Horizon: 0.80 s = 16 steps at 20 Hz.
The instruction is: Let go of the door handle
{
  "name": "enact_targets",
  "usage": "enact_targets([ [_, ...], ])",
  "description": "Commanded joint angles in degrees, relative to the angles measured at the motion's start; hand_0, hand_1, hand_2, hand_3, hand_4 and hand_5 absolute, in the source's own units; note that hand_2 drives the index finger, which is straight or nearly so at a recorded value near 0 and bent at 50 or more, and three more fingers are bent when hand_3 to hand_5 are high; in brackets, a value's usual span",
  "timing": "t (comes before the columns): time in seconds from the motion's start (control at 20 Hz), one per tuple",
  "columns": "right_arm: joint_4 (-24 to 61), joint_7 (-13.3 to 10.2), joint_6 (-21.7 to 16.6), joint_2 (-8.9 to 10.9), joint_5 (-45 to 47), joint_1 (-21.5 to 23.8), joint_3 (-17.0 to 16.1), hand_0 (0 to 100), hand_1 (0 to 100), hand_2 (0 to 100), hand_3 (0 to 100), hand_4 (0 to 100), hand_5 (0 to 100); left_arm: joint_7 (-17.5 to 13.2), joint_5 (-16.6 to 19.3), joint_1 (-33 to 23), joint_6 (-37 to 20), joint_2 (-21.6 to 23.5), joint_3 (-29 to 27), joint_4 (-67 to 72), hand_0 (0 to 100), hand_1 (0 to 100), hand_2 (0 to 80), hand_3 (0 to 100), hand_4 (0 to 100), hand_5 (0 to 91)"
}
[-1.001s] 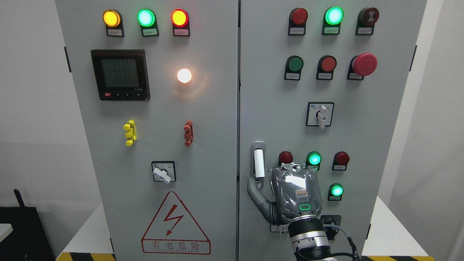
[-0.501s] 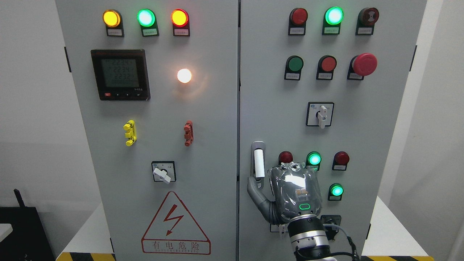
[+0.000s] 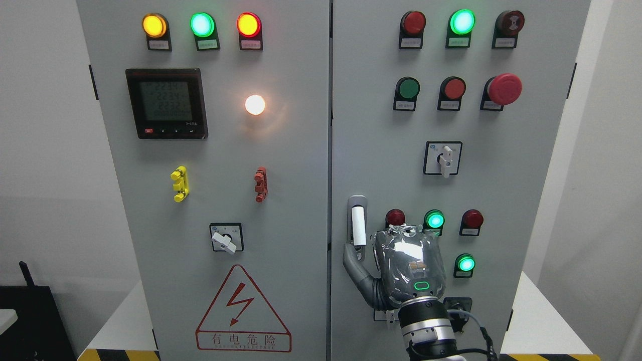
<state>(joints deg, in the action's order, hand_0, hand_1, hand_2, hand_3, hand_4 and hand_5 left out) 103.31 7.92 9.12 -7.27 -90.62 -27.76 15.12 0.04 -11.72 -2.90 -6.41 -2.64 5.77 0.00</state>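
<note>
The cabinet's right door (image 3: 381, 125) carries a vertical handle (image 3: 358, 226), a white bar in a grey recess near the door's left edge. My right hand (image 3: 381, 245), wrapped in shiny film, hovers just right of and below the handle with its back toward the camera. Its grey thumb (image 3: 351, 260) is spread out to the left and reaches the lower end of the recess. The white bar shows in full and nothing is wrapped around it. The other fingers point at the panel and are mostly hidden behind the hand. No left arm shows.
Lit green lamps (image 3: 434, 220) and red buttons (image 3: 472, 219) sit close to the right of the hand. A rotary switch (image 3: 443, 158) is above it. The left door (image 3: 225, 200) holds a meter (image 3: 166, 103), a switch (image 3: 226, 238) and a warning triangle (image 3: 243, 311).
</note>
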Motion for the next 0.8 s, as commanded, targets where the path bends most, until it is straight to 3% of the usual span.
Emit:
enact_targets([
  [0.0,0.0,0.0,0.0,-0.02,0.0,0.0,-0.1,52,0,99,100,93,92,0.0,-0.1,0.0,0.0,0.0,0.0,-1.8,12,39,0.0,0,0,0.0],
  [0.75,0.0,0.0,1.0,0.06,0.0,0.1,0.1,55,5,98,100,93,91,0.0,-0.1,0.0,0.0,0.0,0.0,-1.8,12,39,0.0,0,0,0.0],
])
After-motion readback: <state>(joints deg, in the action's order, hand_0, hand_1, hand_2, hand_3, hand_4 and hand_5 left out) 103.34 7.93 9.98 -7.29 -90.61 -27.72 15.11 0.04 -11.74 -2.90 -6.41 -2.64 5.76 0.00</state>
